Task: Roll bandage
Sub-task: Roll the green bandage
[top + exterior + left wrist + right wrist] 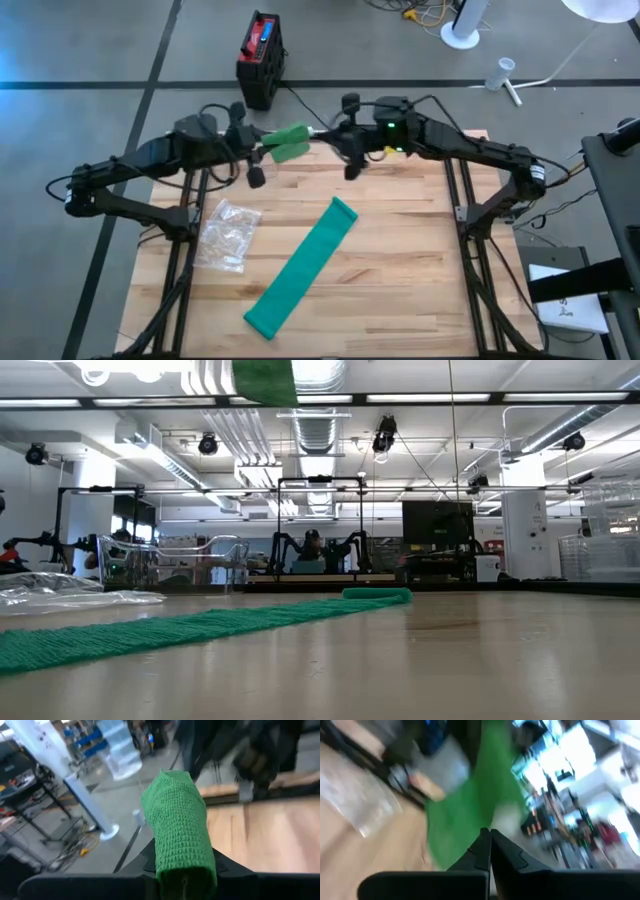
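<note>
Left gripper (pixel 262 152) above the tabletop's (pixel 400 270) far edge, jaws clamped on a folded end of green bandage (pixel 288 142); left wrist view shows that end (pixel 177 832) standing up out of the jaws. Right of it, right gripper (pixel 335 135) also over the far edge, jaws closed, fingertips (pixel 487 842) meeting with nothing visibly between them. A bandage strip (pixel 302 267) lies flat and diagonal on the tabletop, near end close to the front edge, far end towards the grippers. Plastic bag (pixel 228 234) lies left of the strip, near the left edge. Bare wood right of the strip out to the right edge.
</note>
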